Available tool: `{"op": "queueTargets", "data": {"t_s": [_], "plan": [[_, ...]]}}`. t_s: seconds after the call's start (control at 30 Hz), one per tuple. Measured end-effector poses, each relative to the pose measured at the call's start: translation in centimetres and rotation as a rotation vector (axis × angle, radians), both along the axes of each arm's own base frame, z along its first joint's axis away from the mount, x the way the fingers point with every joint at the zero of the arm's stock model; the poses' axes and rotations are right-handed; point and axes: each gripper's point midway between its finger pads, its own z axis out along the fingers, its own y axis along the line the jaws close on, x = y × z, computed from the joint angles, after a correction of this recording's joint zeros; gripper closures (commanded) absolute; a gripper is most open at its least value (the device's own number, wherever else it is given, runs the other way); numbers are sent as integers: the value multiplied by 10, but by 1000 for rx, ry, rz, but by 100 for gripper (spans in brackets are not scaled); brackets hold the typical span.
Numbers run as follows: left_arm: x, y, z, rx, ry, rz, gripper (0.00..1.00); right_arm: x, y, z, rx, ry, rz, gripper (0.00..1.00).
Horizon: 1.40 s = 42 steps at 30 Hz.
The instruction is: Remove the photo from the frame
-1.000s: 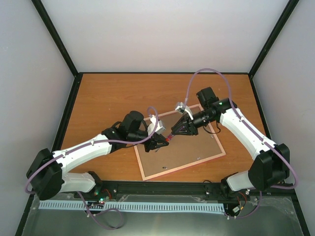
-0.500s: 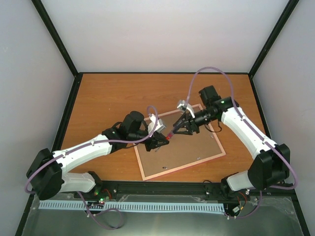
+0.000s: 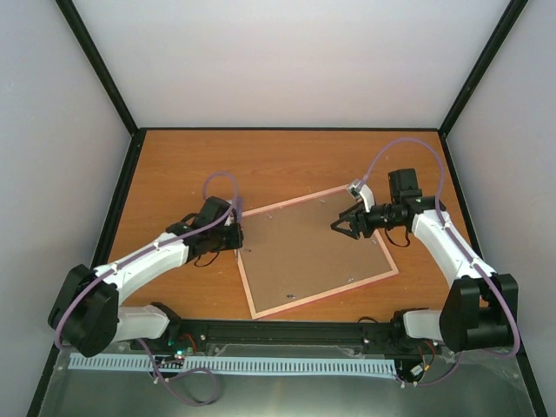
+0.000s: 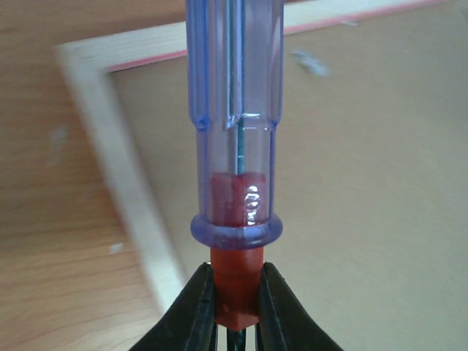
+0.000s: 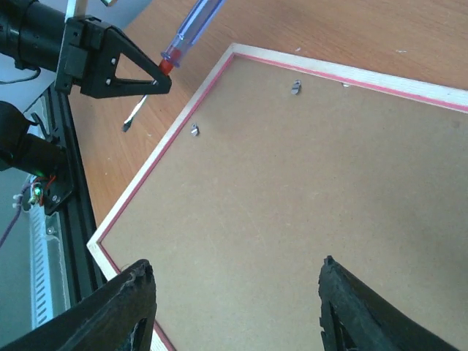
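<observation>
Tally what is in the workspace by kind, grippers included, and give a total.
Picture frame: 1, lying back up
Screwdriver: 1, held by its red end
Grippers: 2, the left gripper shut on the screwdriver, the right gripper open above the frame's back
Total: 4

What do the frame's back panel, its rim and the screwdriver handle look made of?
Backing board: matte brown, uniform, grainless, likely hardboard or fibreboard. Frame rim: pale, unfinished-looking back face, probably wood, pink along the inner edge. Screwdriver handle: glossy see-through bluish plastic with a red core.
</observation>
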Motion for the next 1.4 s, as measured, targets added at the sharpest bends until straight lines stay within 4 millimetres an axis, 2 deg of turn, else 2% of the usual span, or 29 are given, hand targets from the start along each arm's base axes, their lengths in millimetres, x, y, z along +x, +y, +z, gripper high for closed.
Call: {"op": "queueTargets", "data": {"t_s": [0.07, 0.3, 0.47, 0.7, 0.87, 1.23, 1.3, 1.4], "plan": [[3, 23, -9, 41, 43, 122, 96, 0, -1, -5, -10, 4, -2, 40], [2, 80, -33, 64, 132, 401, 91, -1, 4, 6, 36, -47, 40, 42], [-5, 108, -48, 88, 190, 508, 87, -3, 6, 8, 49, -60, 59, 43], [-6, 122, -53, 128, 188, 570, 79, -5, 7, 8, 56, -63, 70, 43], [-9, 128, -64, 166, 218, 596, 78, -5, 7, 8, 58, -60, 73, 44], [-12, 132, -69, 183, 227, 613, 78, -6, 8, 6, 69, -50, 86, 45], [-12, 131, -69, 179, 228, 611, 73, -6, 8, 6, 69, -52, 87, 46], [-10, 124, -61, 134, 212, 580, 56, -7, 8, 6, 66, -52, 89, 48]]}}
